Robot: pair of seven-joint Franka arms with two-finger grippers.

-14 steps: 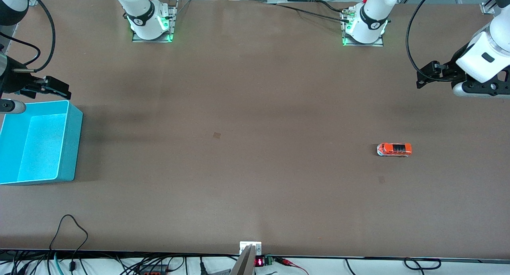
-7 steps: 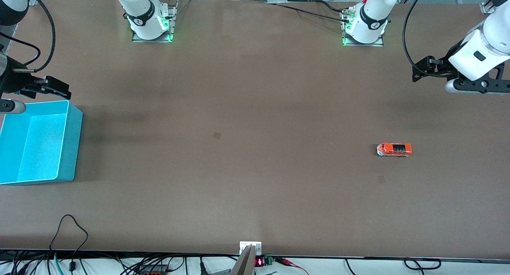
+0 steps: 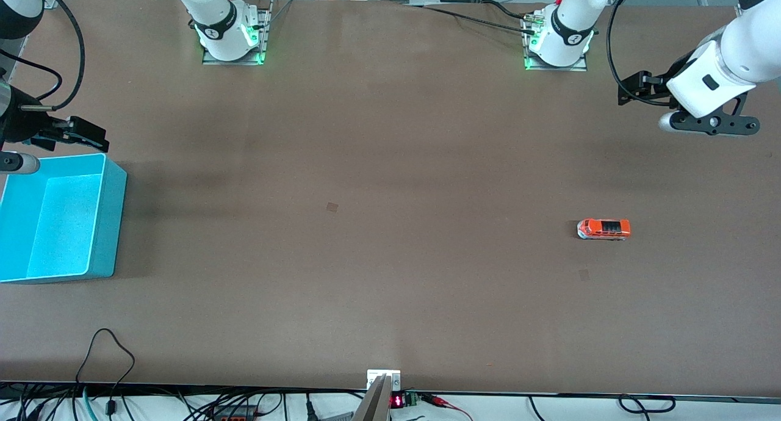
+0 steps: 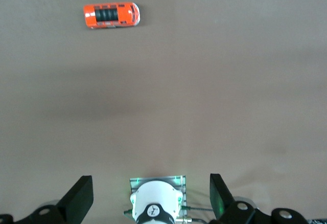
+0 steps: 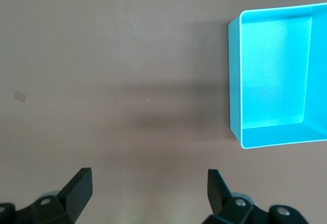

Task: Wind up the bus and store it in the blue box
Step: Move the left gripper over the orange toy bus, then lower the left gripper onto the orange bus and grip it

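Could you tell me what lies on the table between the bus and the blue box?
Nothing: the front view shows bare table from the bus to the blue box.

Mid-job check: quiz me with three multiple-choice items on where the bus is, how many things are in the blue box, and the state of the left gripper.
1. Where is the bus?
A. in the blue box
B. on the table, toward the left arm's end
C. in the right gripper

2. How many things lie in the blue box?
A. none
B. one
C. two

3. What is the state of the left gripper?
A. shut on the bus
B. shut, empty
C. open, empty

Key: 1 B, the bus sits alone on the table; 2 A, the box's floor shows bare; 3 C, its fingers stand wide apart in the left wrist view.
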